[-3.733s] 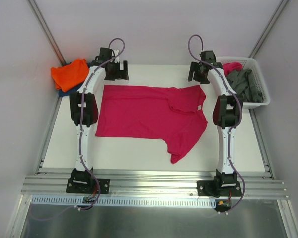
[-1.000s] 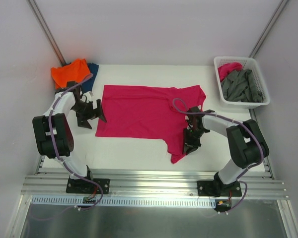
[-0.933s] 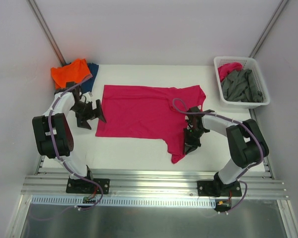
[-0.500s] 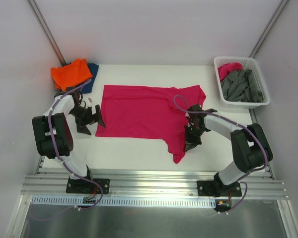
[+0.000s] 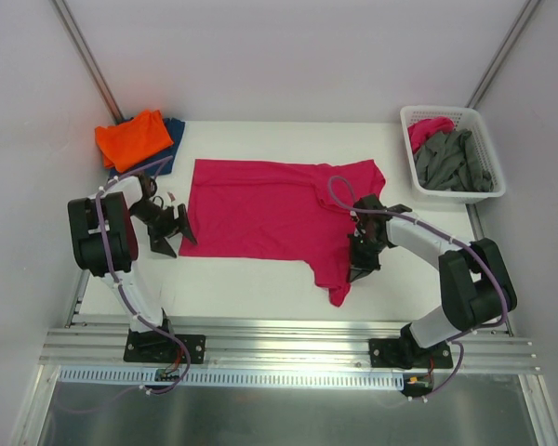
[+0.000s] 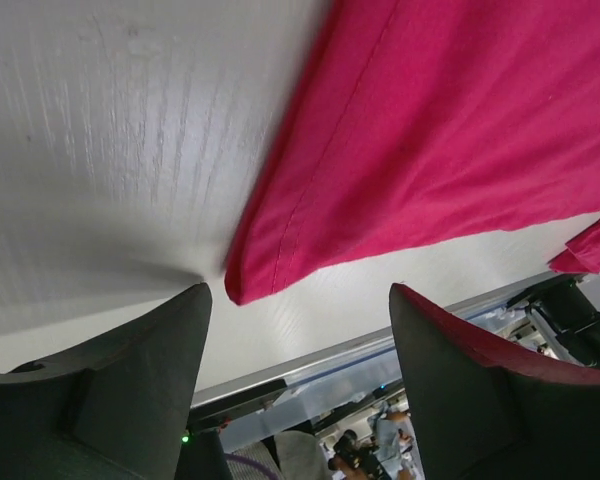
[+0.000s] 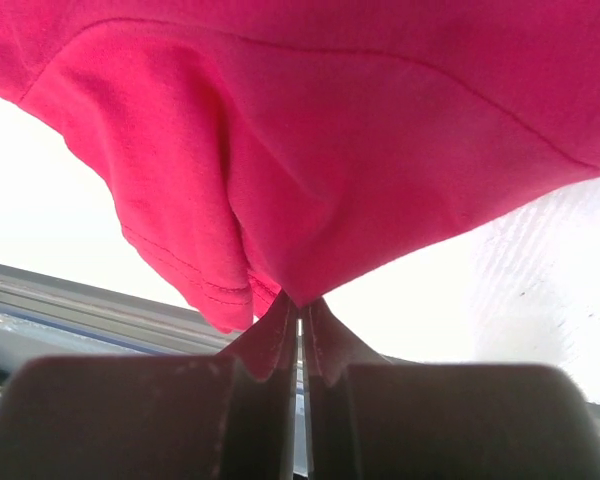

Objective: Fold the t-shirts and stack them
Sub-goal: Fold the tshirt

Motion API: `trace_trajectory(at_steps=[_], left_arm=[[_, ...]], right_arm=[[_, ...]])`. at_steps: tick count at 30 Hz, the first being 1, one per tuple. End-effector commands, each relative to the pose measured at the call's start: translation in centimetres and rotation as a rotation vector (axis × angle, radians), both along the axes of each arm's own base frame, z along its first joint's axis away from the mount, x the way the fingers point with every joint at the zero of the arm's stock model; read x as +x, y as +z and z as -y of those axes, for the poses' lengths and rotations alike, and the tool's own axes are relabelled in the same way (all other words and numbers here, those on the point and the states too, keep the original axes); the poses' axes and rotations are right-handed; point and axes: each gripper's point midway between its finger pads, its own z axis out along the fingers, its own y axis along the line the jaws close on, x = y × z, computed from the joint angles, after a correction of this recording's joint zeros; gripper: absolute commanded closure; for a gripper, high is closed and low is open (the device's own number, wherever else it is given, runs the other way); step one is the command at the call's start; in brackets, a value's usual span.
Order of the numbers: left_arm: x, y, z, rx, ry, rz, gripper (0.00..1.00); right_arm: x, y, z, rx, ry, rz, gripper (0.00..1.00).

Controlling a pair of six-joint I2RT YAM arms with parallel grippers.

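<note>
A large magenta t-shirt (image 5: 270, 209) lies spread flat across the middle of the table, one sleeve trailing toward the near edge. My left gripper (image 5: 177, 239) is low beside the shirt's near-left corner, open. In the left wrist view that corner (image 6: 248, 282) lies just ahead of the gap between the fingers of the left gripper (image 6: 300, 293), and nothing is between them. My right gripper (image 5: 356, 269) is shut on the shirt's right edge by the sleeve. The right wrist view shows the right gripper (image 7: 300, 312) with magenta cloth (image 7: 310, 150) pinched at its tips.
An orange t-shirt (image 5: 130, 137) lies folded on a dark blue one (image 5: 174, 132) at the far left corner. A white lattice basket (image 5: 491, 190) at the far right holds grey shirts (image 5: 456, 158) and a pink one (image 5: 430, 126). Aluminium rails (image 5: 288, 339) run along the near edge.
The right gripper has shut on the shirt's edge and drawn the sleeve slightly to the right. The left gripper has slid toward the shirt's near-left corner, and its jaws have narrowed somewhat.
</note>
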Motion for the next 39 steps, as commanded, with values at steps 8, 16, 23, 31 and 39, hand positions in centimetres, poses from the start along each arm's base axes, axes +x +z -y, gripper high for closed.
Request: trace_trajectory(at_steps=[8,16,23,31,39], left_arm=[[1.5,0.9,0.5,-0.077,0.015,0.031,0.61],[1.0,1.0,0.6,-0.084,0.016,0.031,0.90],[0.8,1.7,0.4,-0.078,0.016,0.051,1.00],[1.5,3.4,0.4,-0.106,0.025,0.099,1.00],[3.7,4.7,0.1,-0.111,0.015,0.156,1.00]], right_arm=[[0.4,0.7,1.0,-0.024,-0.011,0.027,0.97],[1.3,0.7,0.9,-0.018,-0.024,0.033,0.97],[2.0,1.0,1.6,-0.021,-0.039,0.063,0.99],[3.8,2.6,2.9,-0.020,-0.069,0.141,0.99],[6.6,4.9,4.3,-0.008,-0.099,0.263,0.99]])
